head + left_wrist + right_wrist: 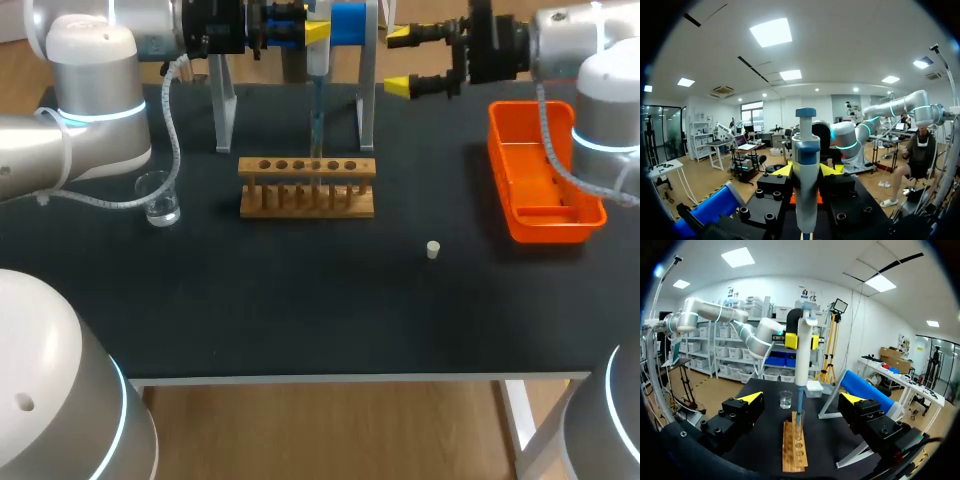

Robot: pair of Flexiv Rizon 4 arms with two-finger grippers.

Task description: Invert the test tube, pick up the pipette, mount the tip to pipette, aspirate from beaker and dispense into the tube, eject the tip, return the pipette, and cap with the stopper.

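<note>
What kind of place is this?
Probably a robotics lab practising chemistry work: the left arm holds a pipette above a wooden tube rack, and a glass beaker stands on the table.

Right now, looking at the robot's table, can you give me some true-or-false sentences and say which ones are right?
1. The left gripper is shut on the pipette. True.
2. The stopper sits on the tube. False: it lies on the table, apart from the rack.
3. The right gripper holds something. False: it is open and empty.
4. The pipette's tip reaches down into the tube in the rack. True.
5. The beaker lies on its side. False: it stands upright on the table.
</note>
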